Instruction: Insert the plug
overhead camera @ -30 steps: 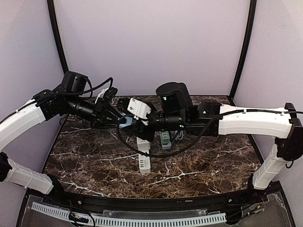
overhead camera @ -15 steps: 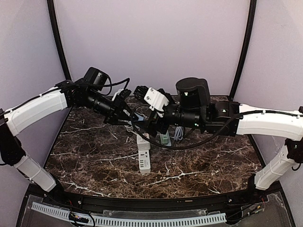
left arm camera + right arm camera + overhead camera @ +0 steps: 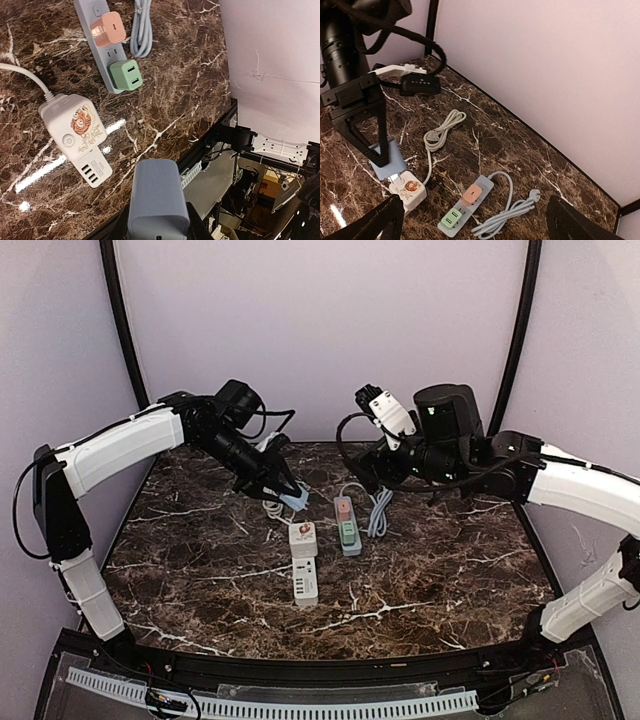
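Observation:
My left gripper (image 3: 283, 490) is shut on a blue-grey plug (image 3: 295, 501), which hangs well above the white power strip (image 3: 304, 562) with a cartoon sticker. In the left wrist view the plug (image 3: 159, 197) fills the space between my fingers, and the white strip (image 3: 75, 137) lies beyond it. The right wrist view shows the plug (image 3: 385, 161) above the white strip (image 3: 408, 192); they do not touch. My right gripper (image 3: 362, 468) is open and empty, raised over the back right of the table.
A grey power strip (image 3: 346, 523) holding a pink plug (image 3: 108, 29) and a green plug (image 3: 127, 75) lies right of the white one. Its bundled cord (image 3: 378, 512) rests beside it. The white strip's coiled cord (image 3: 440, 131) lies behind. Walls enclose the table.
My right gripper has opened, let go of the plug and drawn back up to the right. My left arm has carried the plug right, down towards the white strip.

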